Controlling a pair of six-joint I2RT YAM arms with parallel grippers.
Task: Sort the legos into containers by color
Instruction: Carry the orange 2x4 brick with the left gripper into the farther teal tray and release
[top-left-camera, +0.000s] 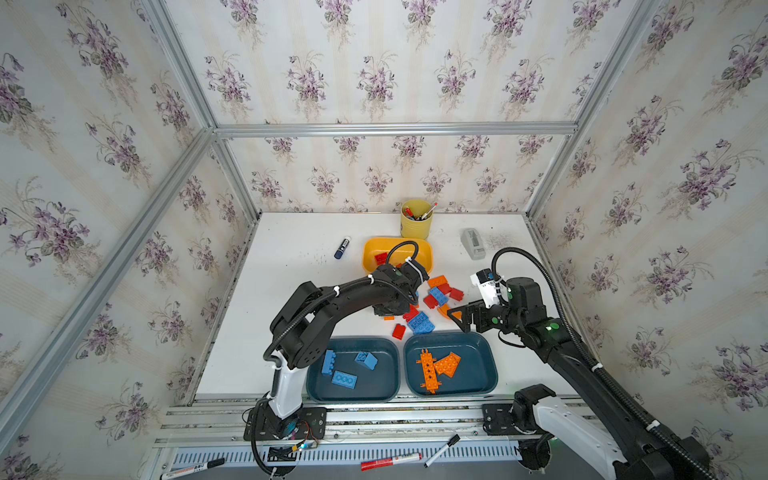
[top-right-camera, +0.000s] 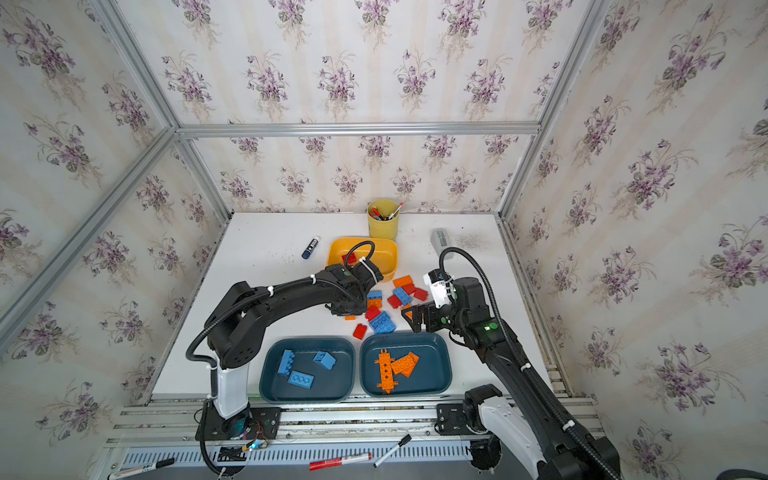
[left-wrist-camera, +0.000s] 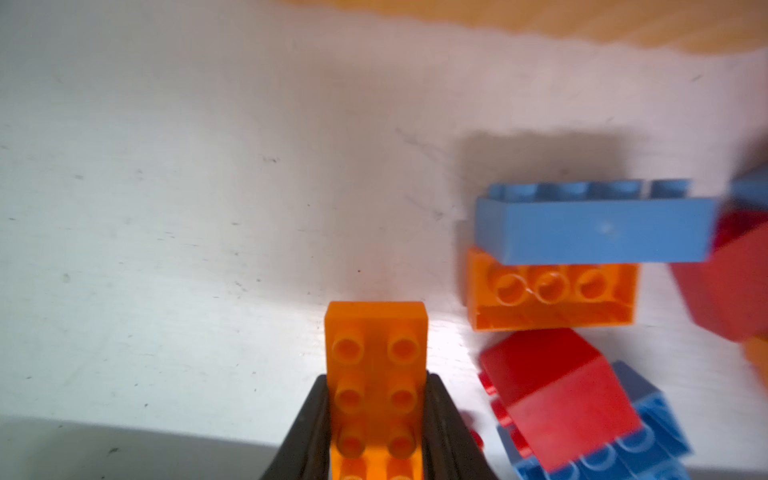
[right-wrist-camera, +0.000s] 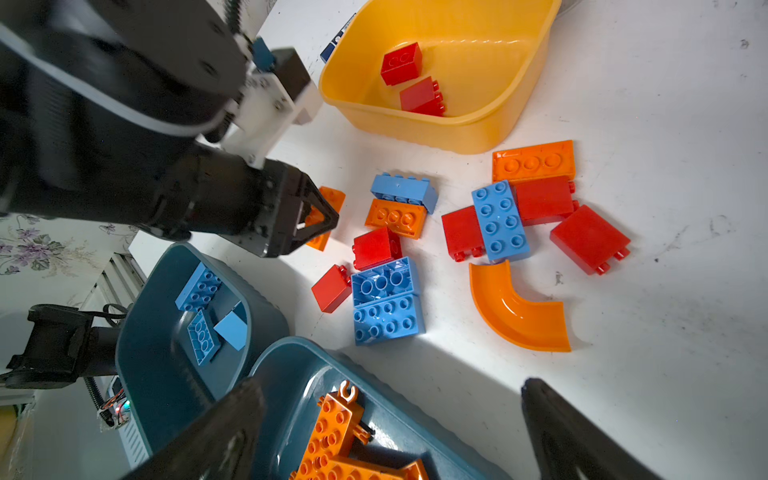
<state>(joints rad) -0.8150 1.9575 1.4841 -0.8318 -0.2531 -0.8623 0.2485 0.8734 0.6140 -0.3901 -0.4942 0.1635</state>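
The left stretch of the surface (top-left-camera: 274, 266) lies bare, open room beside the left arm. The left tool (left-wrist-camera: 376, 390) is clamped on a flat orange brick (left-wrist-camera: 376, 332) at the left edge of the loose legos (top-left-camera: 419, 322), a gap apart from its neighbours. The pile sits between the yellow tub (top-left-camera: 426, 257) behind, holding red bricks, and two tubs at the front edge: the left teal tub (top-left-camera: 378, 382) with blue, the right teal tub (top-left-camera: 478, 365) with orange. The right tool (top-left-camera: 457, 321) hovers, jaws wide, at the pile's right edge, with bare surface beyond.
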